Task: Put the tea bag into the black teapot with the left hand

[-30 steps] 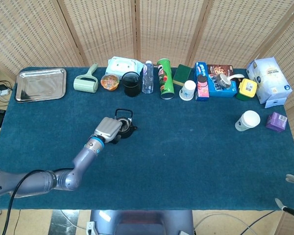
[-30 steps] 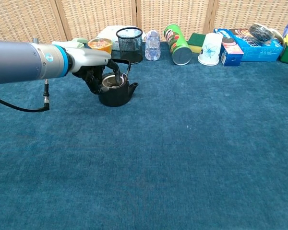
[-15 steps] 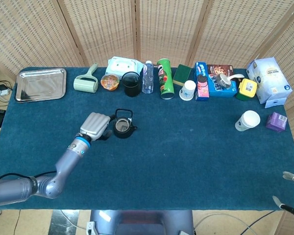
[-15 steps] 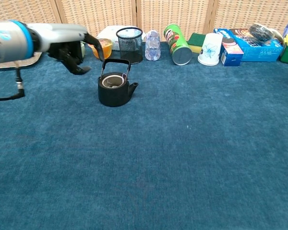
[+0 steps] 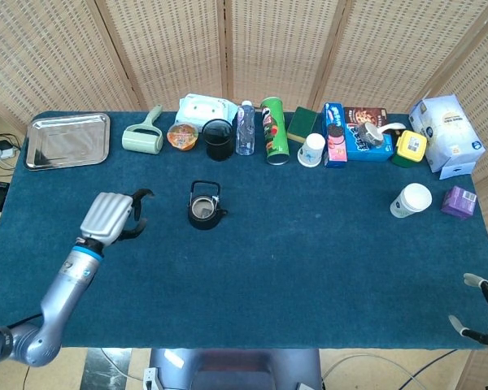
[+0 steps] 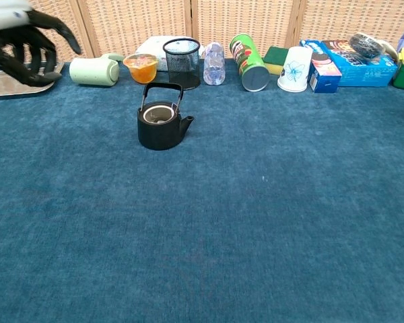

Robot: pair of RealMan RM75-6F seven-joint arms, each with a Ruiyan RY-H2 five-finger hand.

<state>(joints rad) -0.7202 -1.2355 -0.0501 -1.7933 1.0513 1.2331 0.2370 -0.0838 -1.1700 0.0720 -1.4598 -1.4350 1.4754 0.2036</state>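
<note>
The black teapot (image 5: pixel 203 210) stands upright on the blue cloth with its handle raised; in the chest view the teapot (image 6: pixel 161 126) has no lid, and a pale tea bag (image 6: pixel 156 115) lies in its opening. My left hand (image 5: pixel 111 217) hovers well to the left of the pot, clear of it. The chest view shows the left hand (image 6: pixel 21 44) at the top left corner, fingers spread and slightly curved, holding nothing. My right hand (image 5: pixel 478 311) shows only as fingertips at the bottom right edge, apart and empty.
A metal tray (image 5: pixel 67 139) lies at the back left. Along the back stand a green lint roller (image 5: pixel 143 136), noodle cup (image 5: pixel 182 136), black mesh cup (image 5: pixel 219 139), water bottle (image 5: pixel 245 128), green can (image 5: pixel 274 130) and boxes. A paper cup (image 5: pixel 411 200) stands at right.
My left hand has lifted off the teapot's mouth and drawn back to the left, empty. The teapot has stayed put with the tea bag in it.
</note>
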